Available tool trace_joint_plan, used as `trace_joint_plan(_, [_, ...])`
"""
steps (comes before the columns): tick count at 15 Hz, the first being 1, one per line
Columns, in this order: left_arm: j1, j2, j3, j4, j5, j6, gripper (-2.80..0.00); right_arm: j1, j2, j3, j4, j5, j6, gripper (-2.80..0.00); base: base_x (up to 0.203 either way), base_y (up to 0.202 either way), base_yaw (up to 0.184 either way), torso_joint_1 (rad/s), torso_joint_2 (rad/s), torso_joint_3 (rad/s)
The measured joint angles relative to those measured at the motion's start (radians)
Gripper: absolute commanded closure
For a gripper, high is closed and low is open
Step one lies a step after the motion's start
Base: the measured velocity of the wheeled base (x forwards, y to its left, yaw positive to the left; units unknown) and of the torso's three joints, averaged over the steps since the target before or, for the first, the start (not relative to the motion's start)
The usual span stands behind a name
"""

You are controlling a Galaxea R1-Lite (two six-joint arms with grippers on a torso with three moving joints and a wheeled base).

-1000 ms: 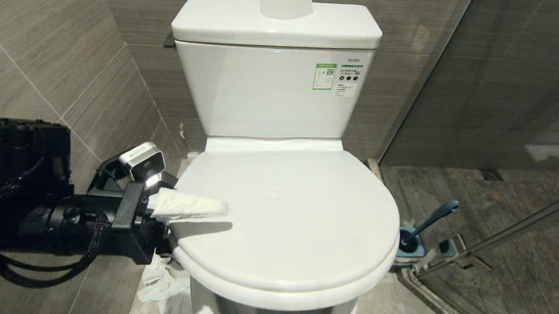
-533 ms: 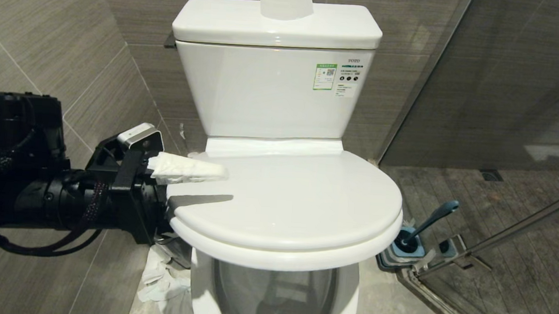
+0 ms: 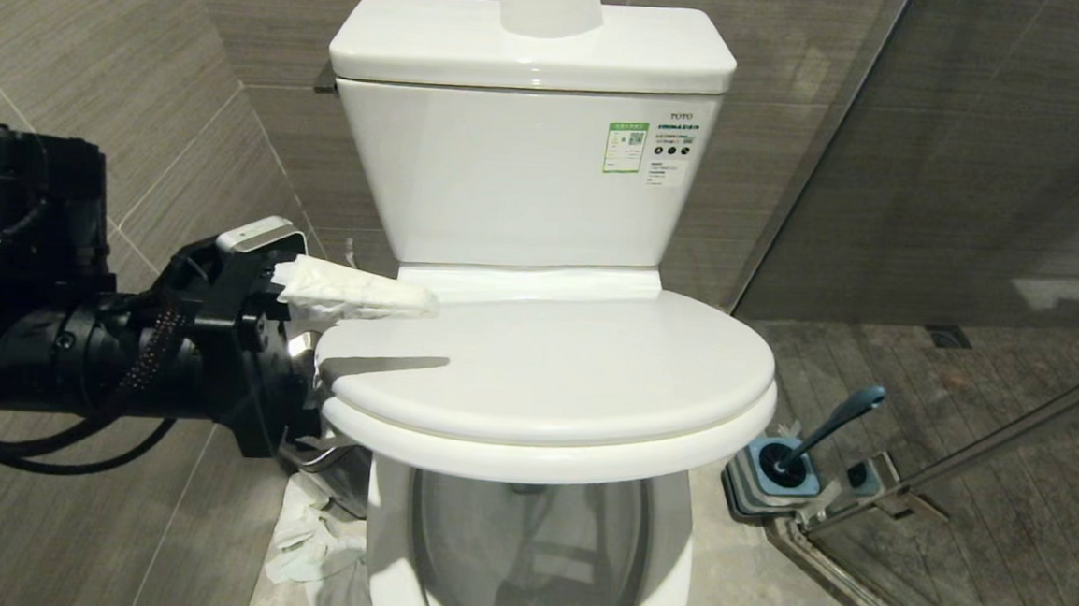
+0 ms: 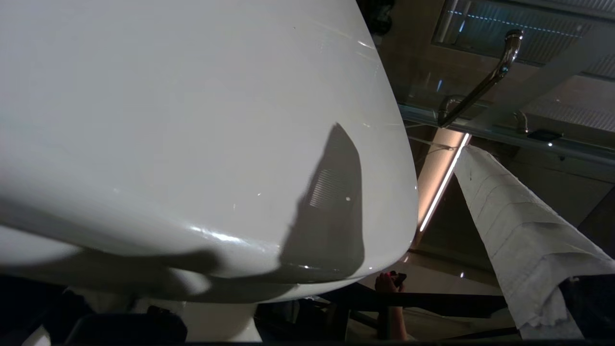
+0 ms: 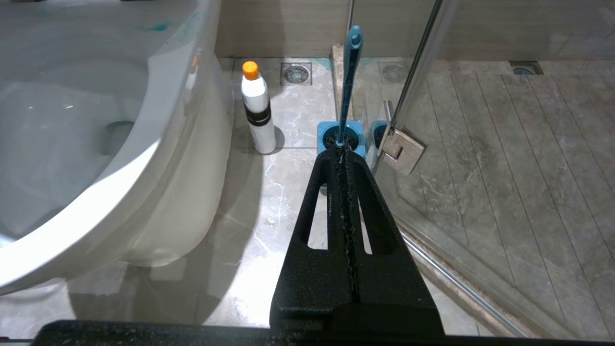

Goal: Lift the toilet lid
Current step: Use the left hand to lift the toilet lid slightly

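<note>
Grey bathroom tiles sit behind the toilet lid (image 3: 545, 369), half raised by the left gripper (image 3: 330, 365), fingers wide around its left edge; next, push higher.

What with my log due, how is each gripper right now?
Left gripper: open, straddling the toilet lid edge, its paper-wrapped finger above the lid.
Right gripper: shut, holding nothing, beside the bowl.
</note>
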Motion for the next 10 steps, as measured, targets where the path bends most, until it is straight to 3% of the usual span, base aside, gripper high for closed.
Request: trace_joint_plan(10, [0.002, -0.007, -0.116, 0.045, 0.002, -0.019, -2.8, 0.0, 0.0, 0.0, 0.0, 0.0, 0.0, 0.0, 0.0, 0.0, 0.0, 0.0, 0.0, 0.0])
